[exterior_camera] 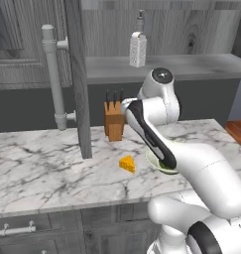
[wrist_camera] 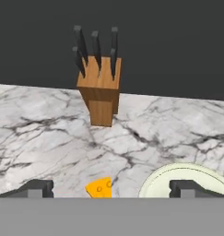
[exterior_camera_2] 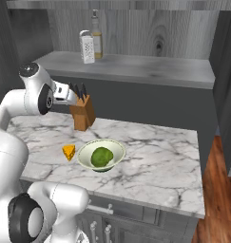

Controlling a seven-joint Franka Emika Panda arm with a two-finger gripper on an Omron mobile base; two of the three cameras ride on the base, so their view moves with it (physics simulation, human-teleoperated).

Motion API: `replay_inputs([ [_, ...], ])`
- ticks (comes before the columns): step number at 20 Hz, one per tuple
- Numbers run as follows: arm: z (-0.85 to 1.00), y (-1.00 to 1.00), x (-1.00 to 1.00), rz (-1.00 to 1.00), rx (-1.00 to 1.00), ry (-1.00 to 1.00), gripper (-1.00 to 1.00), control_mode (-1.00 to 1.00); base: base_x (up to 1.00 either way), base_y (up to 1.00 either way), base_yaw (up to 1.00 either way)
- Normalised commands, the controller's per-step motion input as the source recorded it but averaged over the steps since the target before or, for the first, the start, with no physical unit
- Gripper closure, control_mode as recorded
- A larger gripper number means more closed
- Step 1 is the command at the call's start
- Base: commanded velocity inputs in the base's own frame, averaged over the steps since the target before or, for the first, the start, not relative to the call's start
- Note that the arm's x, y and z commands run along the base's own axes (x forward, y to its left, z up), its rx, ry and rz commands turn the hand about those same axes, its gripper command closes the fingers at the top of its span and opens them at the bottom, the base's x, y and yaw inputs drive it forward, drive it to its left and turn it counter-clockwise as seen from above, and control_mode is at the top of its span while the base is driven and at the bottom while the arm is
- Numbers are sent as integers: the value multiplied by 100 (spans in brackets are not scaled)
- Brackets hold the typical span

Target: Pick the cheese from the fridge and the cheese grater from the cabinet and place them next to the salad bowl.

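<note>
**Cheese delivered, grater yet to fetch**

The gripper (wrist_camera: 111,189) hung spread and empty above the small yellow-orange cheese wedge (wrist_camera: 99,188), which lay just beside the cream-green salad bowl (wrist_camera: 187,177) — apparently set down. The white-grey box grater (exterior_camera: 138,49) stood well above, on the cabinet shelf (exterior_camera: 191,65).

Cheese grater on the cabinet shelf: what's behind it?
A tall bottle stands just behind the cheese grater on the cabinet shelf. Its lower part is partly covered by the grater.
</note>
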Motion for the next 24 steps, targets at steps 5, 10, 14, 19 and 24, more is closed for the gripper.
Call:
replay_inputs([
  [5,46,-18,0,5,3,-9,-100,-100,0,0,0],
  [10,44,-35,-4,24,0,-18,-100,-100,0,0,0],
  [14,43,-36,-3,26,0,-16,-100,-100,0,0,0],
  [19,46,-21,5,3,3,-4,-100,-100,0,0,0],
  [24,44,-8,25,-3,3,0,-100,-100,0,0,0],
])
